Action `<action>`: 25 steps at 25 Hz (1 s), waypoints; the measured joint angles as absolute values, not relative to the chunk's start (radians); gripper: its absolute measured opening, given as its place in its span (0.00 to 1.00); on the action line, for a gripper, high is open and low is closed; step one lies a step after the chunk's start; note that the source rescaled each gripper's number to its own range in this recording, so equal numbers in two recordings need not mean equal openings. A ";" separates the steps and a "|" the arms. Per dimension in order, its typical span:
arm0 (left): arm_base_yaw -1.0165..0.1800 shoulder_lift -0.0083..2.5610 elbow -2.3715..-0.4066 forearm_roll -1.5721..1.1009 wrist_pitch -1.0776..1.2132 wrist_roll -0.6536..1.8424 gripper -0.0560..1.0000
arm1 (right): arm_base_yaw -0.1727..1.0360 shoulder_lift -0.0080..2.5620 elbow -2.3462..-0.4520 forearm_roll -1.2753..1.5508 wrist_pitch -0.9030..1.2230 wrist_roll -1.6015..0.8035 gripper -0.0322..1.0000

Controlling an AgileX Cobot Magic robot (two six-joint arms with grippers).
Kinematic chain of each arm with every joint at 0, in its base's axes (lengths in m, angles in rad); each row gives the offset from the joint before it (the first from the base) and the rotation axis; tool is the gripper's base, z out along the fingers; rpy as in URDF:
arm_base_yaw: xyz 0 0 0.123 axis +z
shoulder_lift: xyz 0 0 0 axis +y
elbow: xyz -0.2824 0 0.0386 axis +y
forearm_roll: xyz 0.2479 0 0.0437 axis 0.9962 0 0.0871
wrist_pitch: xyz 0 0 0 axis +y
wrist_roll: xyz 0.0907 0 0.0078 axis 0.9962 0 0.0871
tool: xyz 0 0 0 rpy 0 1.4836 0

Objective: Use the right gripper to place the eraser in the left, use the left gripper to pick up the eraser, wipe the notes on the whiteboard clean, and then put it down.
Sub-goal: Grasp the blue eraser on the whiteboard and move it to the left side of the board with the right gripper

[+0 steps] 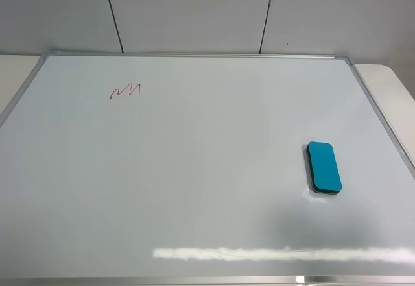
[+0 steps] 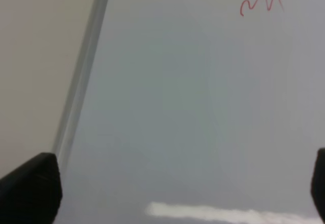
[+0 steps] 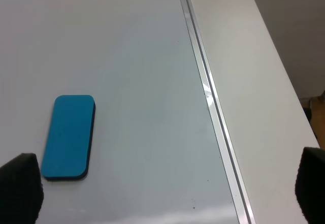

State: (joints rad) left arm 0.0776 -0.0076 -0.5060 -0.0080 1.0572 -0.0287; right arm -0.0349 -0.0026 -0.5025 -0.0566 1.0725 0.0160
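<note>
Shows teal-blue block eraser (image 1: 323, 167) lower right on glossy white metal-framed whiteboard (image 1: 194, 182) w/ red zigzag notes (image 1: 126, 91) upper left, black left gripper (image 2: 175, 188) & right gripper (image 3: 166, 186) agape, empty.

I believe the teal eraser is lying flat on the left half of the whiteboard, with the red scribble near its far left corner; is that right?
Not quite: the eraser lies flat on the right half of the whiteboard, as the exterior high view shows. The red scribble is indeed near the far left corner.
</note>
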 joint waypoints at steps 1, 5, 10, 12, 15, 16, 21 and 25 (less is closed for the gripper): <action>0.078 -0.008 -0.506 -0.008 1.057 -0.029 1.00 | -0.035 -0.003 -0.502 -0.057 1.073 0.016 1.00; 0.078 -0.008 -0.506 -0.008 1.057 -0.029 1.00 | -0.035 -0.003 -0.502 -0.057 1.073 0.016 1.00; 0.078 -0.008 -0.506 -0.008 1.057 -0.029 1.00 | -0.035 -0.003 -0.502 -0.057 1.073 0.016 1.00; 0.078 -0.008 -0.506 -0.008 1.057 -0.029 1.00 | -0.035 -0.003 -0.502 -0.057 1.073 0.017 0.91; 0.078 -0.008 -0.506 -0.008 1.057 -0.029 1.00 | -0.035 -0.003 -0.502 -0.064 1.073 0.036 0.55; 0.078 -0.008 -0.506 -0.008 1.057 -0.029 1.00 | -0.035 -0.003 -0.502 -0.066 1.073 0.044 0.41; 0.078 -0.008 -0.506 -0.008 1.057 -0.029 1.00 | -0.035 -0.003 -0.508 -0.066 1.073 0.062 0.06; 0.078 -0.008 -0.506 -0.008 1.057 -0.029 1.00 | -0.035 0.093 -0.628 -0.072 1.082 0.071 0.04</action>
